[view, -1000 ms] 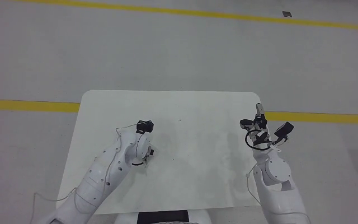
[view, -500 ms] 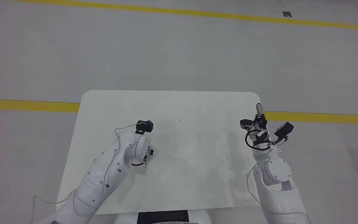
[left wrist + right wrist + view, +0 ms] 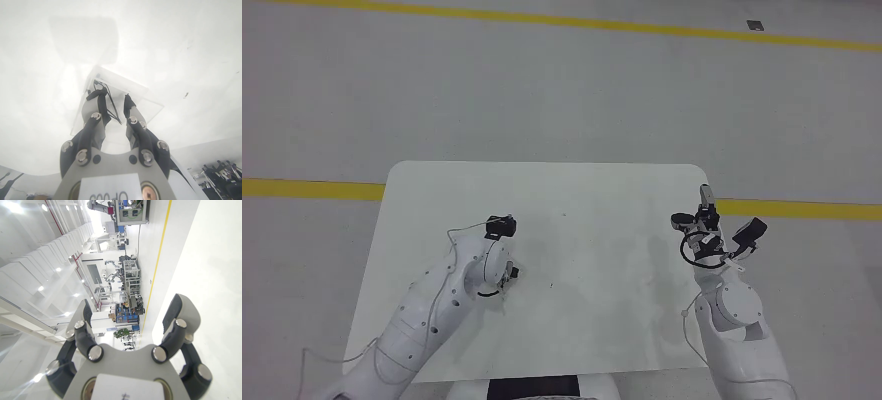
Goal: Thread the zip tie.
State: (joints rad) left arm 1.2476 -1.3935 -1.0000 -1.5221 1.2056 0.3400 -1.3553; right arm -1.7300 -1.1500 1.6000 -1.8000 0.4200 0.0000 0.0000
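Note:
A small clear plastic box (image 3: 132,89) sits on the white table (image 3: 592,200). Thin black zip ties (image 3: 113,108) lie inside it. My left gripper (image 3: 111,96) points down into the box, open, with the zip ties in the gap between its fingers, close against one fingertip (image 3: 94,93). In the top view the left gripper (image 3: 506,275) is on the table's left half. My right gripper (image 3: 694,222) is held up by the table's right edge. In its own wrist view the right gripper (image 3: 131,303) stands wide open with nothing in it, aimed out into the room.
The table's middle (image 3: 592,290) is bare white surface. Yellow floor lines (image 3: 302,188) run past the table on both sides. The right arm sits partly beyond the right table edge (image 3: 712,250).
The left gripper has shifted very slightly over the box. The right arm has kept still.

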